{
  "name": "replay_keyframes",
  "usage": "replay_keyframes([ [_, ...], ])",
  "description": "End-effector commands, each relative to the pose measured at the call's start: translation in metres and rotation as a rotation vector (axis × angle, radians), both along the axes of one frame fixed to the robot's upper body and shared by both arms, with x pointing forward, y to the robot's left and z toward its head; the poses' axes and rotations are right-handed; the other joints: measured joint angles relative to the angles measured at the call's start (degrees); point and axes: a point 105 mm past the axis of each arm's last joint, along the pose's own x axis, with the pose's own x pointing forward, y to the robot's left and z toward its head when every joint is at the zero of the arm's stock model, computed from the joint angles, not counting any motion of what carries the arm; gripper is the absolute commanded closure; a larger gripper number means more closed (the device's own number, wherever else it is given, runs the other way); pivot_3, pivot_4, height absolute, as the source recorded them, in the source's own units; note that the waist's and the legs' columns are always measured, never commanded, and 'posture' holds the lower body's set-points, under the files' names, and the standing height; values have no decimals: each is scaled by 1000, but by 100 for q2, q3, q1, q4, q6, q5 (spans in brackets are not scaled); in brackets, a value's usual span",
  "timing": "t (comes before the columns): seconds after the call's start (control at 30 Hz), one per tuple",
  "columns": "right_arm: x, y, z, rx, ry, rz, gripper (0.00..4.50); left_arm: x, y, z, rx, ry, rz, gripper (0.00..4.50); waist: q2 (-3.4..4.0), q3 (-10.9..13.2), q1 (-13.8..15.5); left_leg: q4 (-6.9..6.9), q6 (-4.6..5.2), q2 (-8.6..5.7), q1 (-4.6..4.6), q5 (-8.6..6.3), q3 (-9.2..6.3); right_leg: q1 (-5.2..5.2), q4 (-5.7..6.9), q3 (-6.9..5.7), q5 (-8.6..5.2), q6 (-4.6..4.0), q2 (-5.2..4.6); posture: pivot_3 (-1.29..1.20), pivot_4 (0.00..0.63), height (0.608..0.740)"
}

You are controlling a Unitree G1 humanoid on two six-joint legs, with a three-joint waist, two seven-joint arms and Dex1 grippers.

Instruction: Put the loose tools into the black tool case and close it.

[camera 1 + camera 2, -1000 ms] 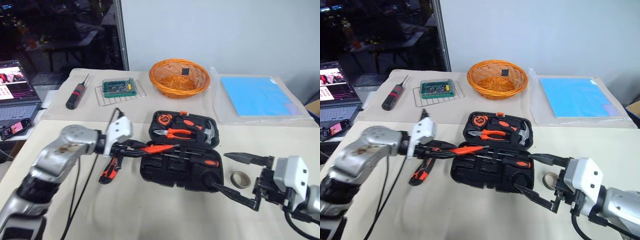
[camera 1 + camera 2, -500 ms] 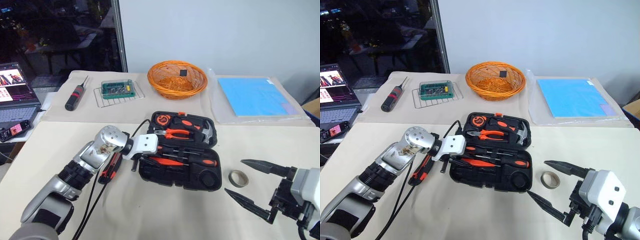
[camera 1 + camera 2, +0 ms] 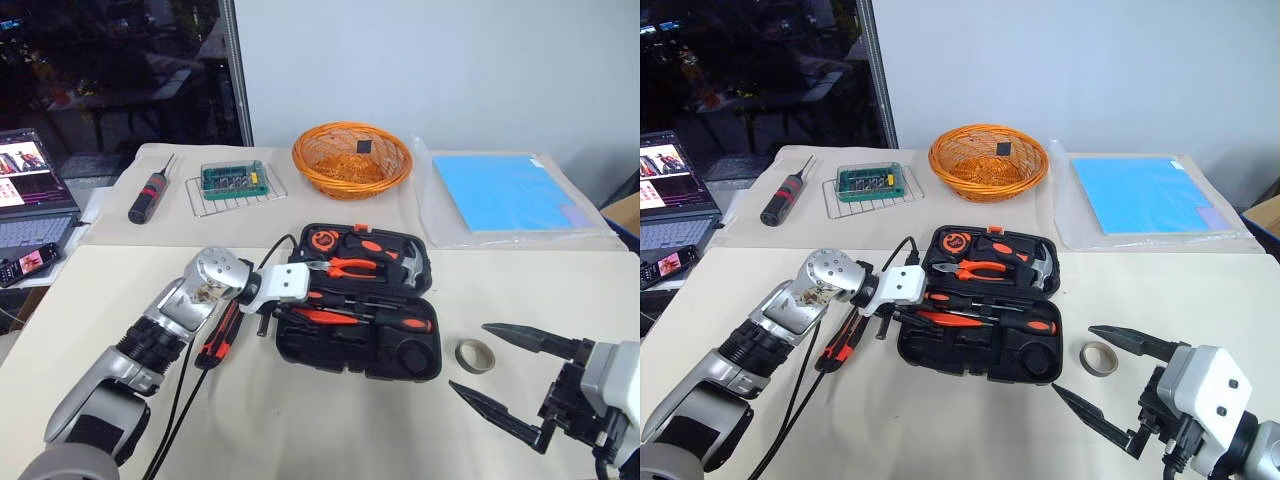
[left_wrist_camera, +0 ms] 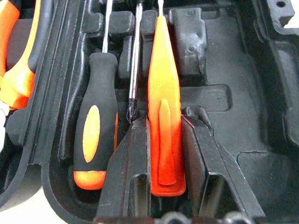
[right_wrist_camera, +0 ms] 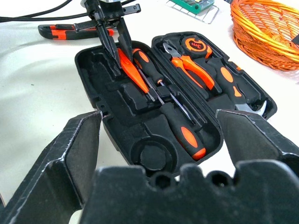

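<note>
Left tool [image 4: 166, 154] clamped on an orange screwdriver [image 4: 164, 100] inside the open black case [image 3: 425, 360]; right tool [image 3: 520, 385] spread wide near the front right corner of the surface [image 3: 330, 430].

Nearest, right tool hanging with fingers far apart, gripping nothing, just short of a tape ring [image 3: 477, 355] lying right of the case. Mid-surface, case lying open with the screwdriver pressed down among the moulded slots beside an orange-and-black screwdriver [image 4: 93, 135] already seated. Orange-and-black knife [image 3: 218, 338] loose on the surface just left of the case, beneath the left arm. Pliers [image 3: 350, 266], tape measure [image 3: 322, 239] and hammer [image 3: 410, 265] seated in the far half. Toward the far edge: black screwdriver [image 3: 147, 194], green box on a wire rack [image 3: 234, 178], orange basket [image 3: 351, 157], blue sheet [image 3: 505, 192].
</note>
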Motion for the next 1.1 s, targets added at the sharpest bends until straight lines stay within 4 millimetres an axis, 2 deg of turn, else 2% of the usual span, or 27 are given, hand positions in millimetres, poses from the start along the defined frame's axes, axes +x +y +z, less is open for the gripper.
replay_keyframes([
  [0.03,-3,4,6,-5,-34,20,0,0,11,-14,80,16,-2,3750,0,0,-10,0,0,0,0,0,0,1,0,0,0,0,0,0,150,740],
  [0.3,-3,4,6,-8,-32,17,0,1,2,-16,87,7,-23,3750,1,-3,0,1,0,0,1,0,-1,4,-1,-1,0,1,-2,0,150,740],
  [0.4,-5,3,5,-9,-28,12,0,0,-1,-1,19,25,1,2872,1,-3,12,1,0,0,1,0,-2,4,-1,-1,0,1,-1,0,150,740],
  [0.5,-6,3,4,-7,-26,8,0,-10,-8,29,-149,102,9,1854,0,-3,-14,-1,0,1,-7,0,-1,-5,-1,-1,0,1,2,0,150,740],
  [0.6,-5,2,3,-4,-25,7,0,-20,-10,50,-290,214,29,1854,-6,2,-42,0,3,2,-28,-2,-3,-23,0,-1,4,12,3,0,150,740],
  [0.7,-3,3,3,3,-27,11,0,-20,-9,52,-400,280,116,2572,-6,1,-35,6,3,2,-39,-2,-10,-31,2,-6,13,28,2,0,150,740],
  [0.87,0,3,3,4,-31,22,0,-19,-15,40,-497,256,206,4473,-7,2,-33,11,4,1,-24,-2,-11,-11,1,-4,8,24,-1,0,150,740],
  [1.0,1,2,4,-3,-30,21,0,-18,-15,15,-456,258,293,4473,-10,4,-23,15,3,1,-24,-2,-12,-10,1,-6,6,16,-1,0,150,740],
  [1.1,0,3,4,-8,-25,27,0,-14,-15,-38,-240,262,398,4473,-8,2,5,14,3,0,-22,-3,-13,-7,-1,-6,4,10,-5,0,150,740],
])
